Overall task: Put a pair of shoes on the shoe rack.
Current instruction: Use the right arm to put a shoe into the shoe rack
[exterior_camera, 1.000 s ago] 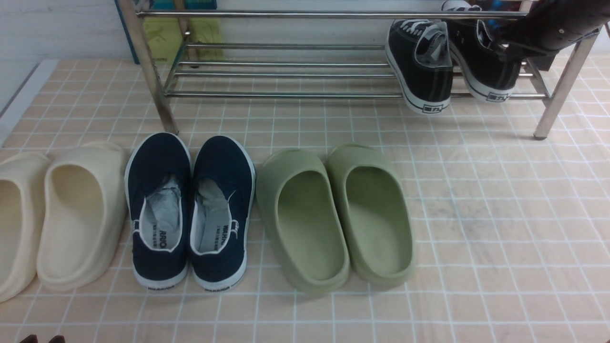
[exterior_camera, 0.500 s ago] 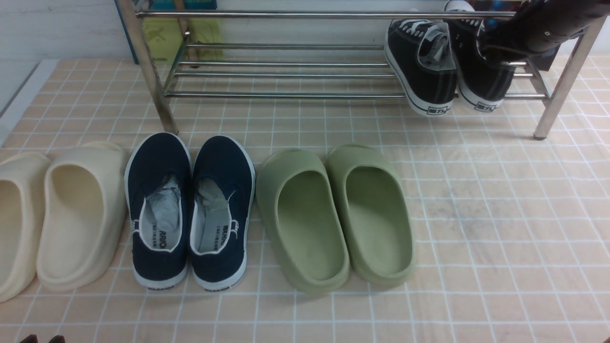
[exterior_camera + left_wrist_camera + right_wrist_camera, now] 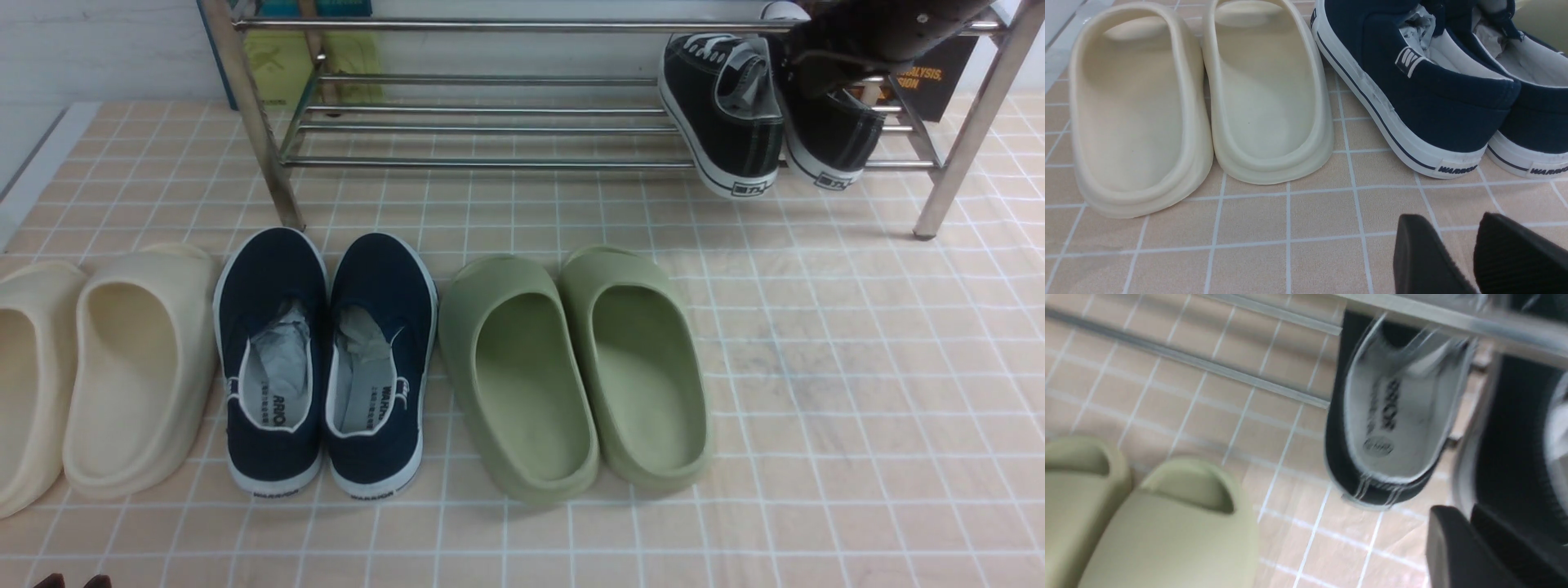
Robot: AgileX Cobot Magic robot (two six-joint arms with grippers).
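I am working at the right end of the low shiny steel shoe rack [image 3: 490, 162]. Both task shoes are sitting there on its lower tube bars, toes pointing in and heels jutting out over the front bar above the peach tiled desk [image 3: 857, 367].

The left black canvas low-top sneaker [image 3: 727, 114] is standing upright on its sole. My arm is covering the top of the right black canvas low-top sneaker [image 3: 833, 135].

My right tool [image 3: 1472, 526] is hovering right at that shoe's heel. The wrist picture is too blurred for me to tell whether it is clenched on the collar or released. My left tool [image 3: 1457, 237] is hanging low over the desk near the navy slip-ons [image 3: 1433, 94], parted a little and grasping nothing.

I am judging these sneakers to be light. The canvas uppers look soft enough to buckle under a pinch, while the white rubber soles and heel strips look stiffer and grippier. The heel collar, with its grey lining, is probably the best place to take hold.

The smooth round bars are giving the soles little to sit on, so I expect a tilted shoe could slide or roll off.
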